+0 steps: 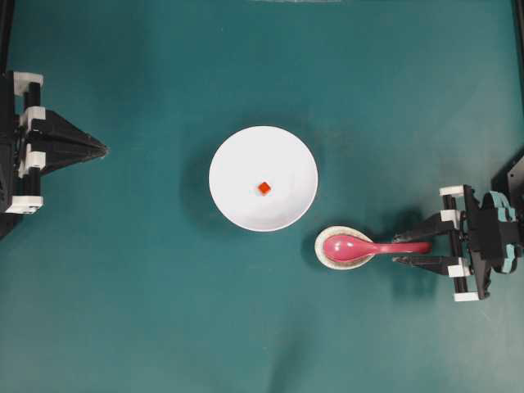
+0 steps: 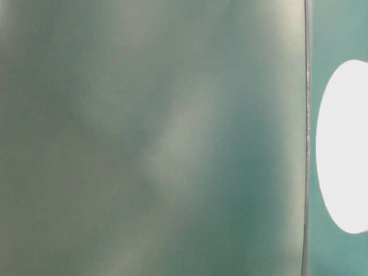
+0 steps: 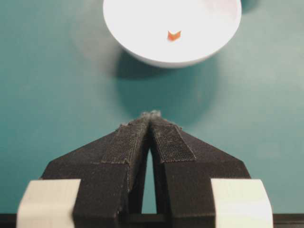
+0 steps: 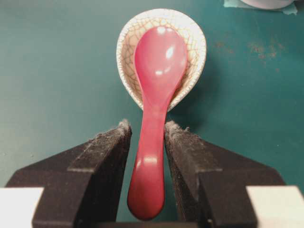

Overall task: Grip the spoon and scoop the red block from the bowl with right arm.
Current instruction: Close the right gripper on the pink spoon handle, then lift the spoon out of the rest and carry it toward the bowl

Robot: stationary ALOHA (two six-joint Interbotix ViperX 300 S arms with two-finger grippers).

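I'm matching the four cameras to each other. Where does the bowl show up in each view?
Overhead: bowl at centre.
Table-level: probably the white shape at right edge.
Left wrist: top centre, ahead of the left gripper.
Right wrist: sliver at top right.
Shared landmark: red block, though only overhead and left wrist show it.

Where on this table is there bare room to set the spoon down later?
Bare table: the stretch between left tool and bowl, plus strips above and below the bowl. Crowded: bowl's lower right, where spoon rest, spoon and right tool bunch.

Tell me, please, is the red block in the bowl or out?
In: the red block sits on the floor of the bowl, near centre.
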